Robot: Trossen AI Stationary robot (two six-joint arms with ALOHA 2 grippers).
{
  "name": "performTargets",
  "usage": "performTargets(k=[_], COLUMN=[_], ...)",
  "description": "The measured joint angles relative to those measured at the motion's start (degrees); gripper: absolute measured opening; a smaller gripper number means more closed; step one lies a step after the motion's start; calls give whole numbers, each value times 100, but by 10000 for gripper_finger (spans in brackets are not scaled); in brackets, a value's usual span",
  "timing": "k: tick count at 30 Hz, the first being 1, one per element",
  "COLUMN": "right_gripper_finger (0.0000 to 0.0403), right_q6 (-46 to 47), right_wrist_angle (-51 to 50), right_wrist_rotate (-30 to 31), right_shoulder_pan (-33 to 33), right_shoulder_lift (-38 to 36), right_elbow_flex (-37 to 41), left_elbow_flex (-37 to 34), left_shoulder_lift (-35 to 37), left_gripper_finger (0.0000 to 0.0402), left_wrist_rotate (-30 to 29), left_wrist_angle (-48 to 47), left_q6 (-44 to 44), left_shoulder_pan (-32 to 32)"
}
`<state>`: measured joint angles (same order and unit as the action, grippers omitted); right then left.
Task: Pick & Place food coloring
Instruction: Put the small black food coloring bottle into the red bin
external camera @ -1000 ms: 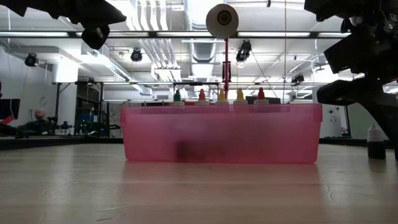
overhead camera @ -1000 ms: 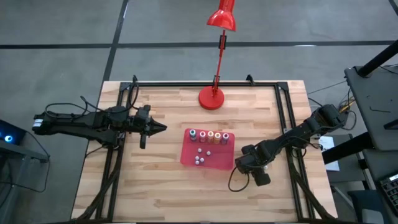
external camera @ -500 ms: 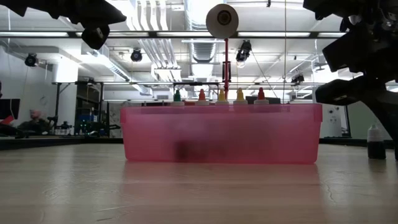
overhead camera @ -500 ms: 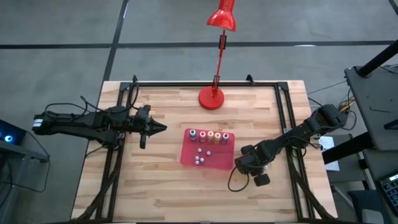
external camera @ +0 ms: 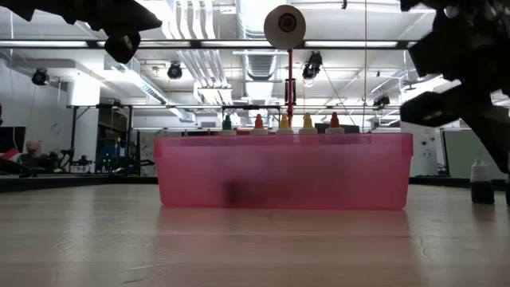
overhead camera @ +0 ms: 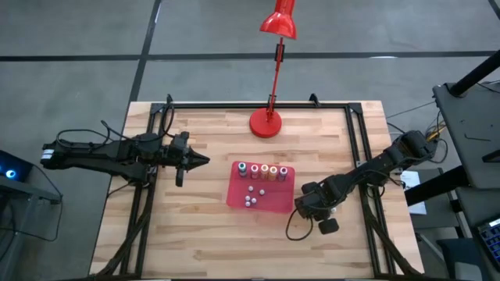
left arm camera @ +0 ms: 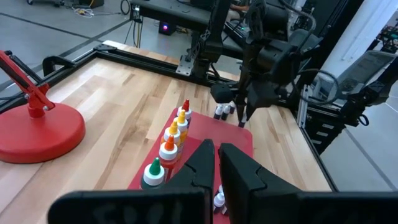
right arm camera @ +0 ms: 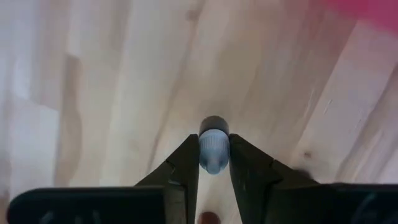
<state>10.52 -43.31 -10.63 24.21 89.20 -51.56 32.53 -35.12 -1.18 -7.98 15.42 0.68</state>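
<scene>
Right gripper (overhead camera: pixel 309 209), just beside the tray (overhead camera: pixel 236 198) on the worktop (overhead camera: pixel 195 226): fingers (right arm camera: pixel 185 163) closed on a food coloring bottle (right arm camera: pixel 213 151) with a pale cap. Five more bottles (overhead camera: pixel 262 171) stand in a row inside the tray. Left gripper (overhead camera: pixel 200 161) waits apart, fingers closed on nothing. The bottle is likely light, rigid and smooth; a grip across its body seems best.

From table height the red tray's (external camera: pixel 283 171) frosted wall hides the food coloring bottles (external camera: pixel 280 123) up to their caps, and a dark smudge behind it cannot be identified. The right gripper (external camera: pixel 454 72) is cut off by the frame's edge there. In the right wrist view, the bottle (right arm camera: pixel 214 151) between the fingers is clear; its cap is pale blue-white.
</scene>
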Motion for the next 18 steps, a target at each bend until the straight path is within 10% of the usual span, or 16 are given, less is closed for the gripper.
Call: performTargets(k=[18], right_gripper_finger=[66], right_q6=[-221], right_wrist_angle=[-982], right_wrist_rotate=[7], right_shoulder_pan=[-676], right_shoulder_lift=[-21], right_elbow_flex=[-1701], left_elbow_flex=[0], left_shoulder_lift=[-2], left_gripper_finger=[0], left_wrist_rotate=[-1], left_wrist_angle=[1], left_q6=[0], left_shoulder_pan=[0])
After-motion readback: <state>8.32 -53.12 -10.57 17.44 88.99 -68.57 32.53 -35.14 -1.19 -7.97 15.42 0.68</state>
